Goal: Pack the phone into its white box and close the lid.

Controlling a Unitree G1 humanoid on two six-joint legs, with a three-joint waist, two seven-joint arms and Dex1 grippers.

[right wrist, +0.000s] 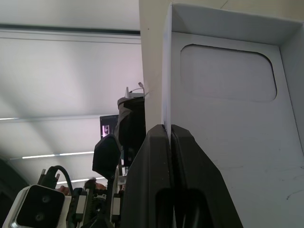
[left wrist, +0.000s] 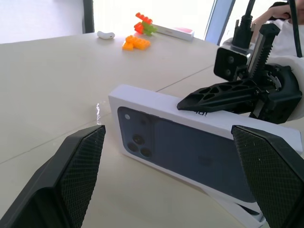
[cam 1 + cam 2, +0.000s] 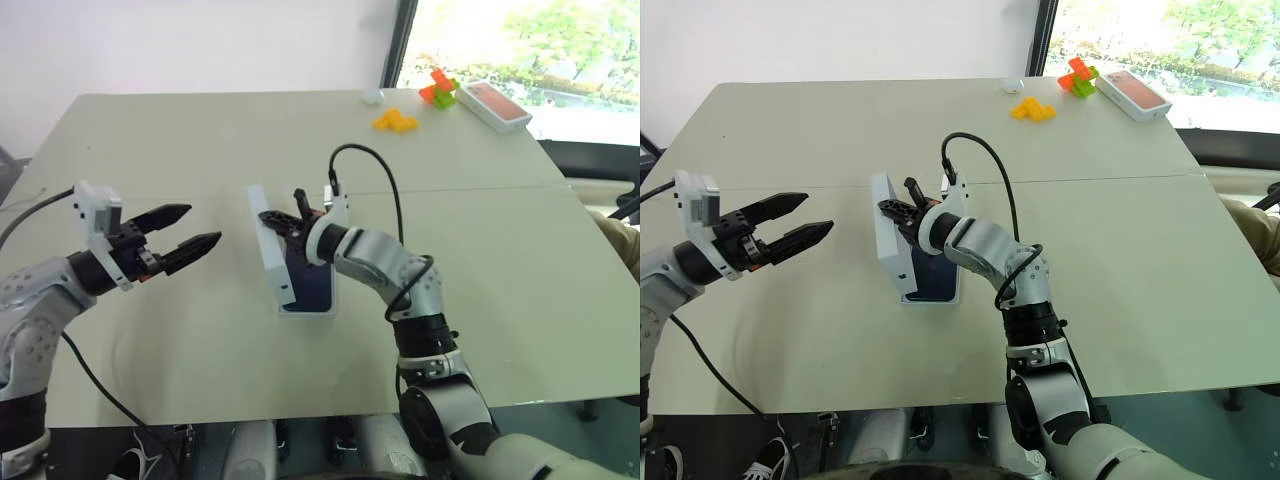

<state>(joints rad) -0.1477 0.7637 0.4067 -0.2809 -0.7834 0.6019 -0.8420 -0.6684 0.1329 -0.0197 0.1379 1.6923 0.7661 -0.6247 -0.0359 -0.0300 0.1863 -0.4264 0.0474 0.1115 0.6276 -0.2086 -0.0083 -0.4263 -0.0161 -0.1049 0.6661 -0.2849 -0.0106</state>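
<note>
Left end effector (image 3: 185, 240) hangs released, its two black fingers spread wide and empty, above the bare bench (image 3: 180, 150) and well to the left of the packing. We see it aimed toward the lid (image 3: 270, 245), with a clear gap between them.

Moving right, the lid stands tilted on its long edge, nearly upright, its printed phone picture turned toward the left arm and its plain white inside facing the right arm. Below and just to its right lies the white box (image 3: 331, 300) flat on the bench, with the phone (image 3: 308, 285) resting dark and glossy inside it. The lid's lower edge sits at the box's left wall; we cannot tell whether it has caught over that wall.

Next comes the right end effector (image 3: 270, 217), clenched on the lid's upper wall, the fingers pinched together at its rim.

We judge the risks as follows. The pinch is on a thin cardboard wall, so the lid may slip or twist as it swings down. If its lower edge is not squared with the tray, one corner will ride on the wall and jam, or push the light box sideways. Pressing then could load the phone.

Farther right, coloured blocks (image 3: 395, 120) and a red-topped box (image 3: 495, 105) sit well apart.
</note>
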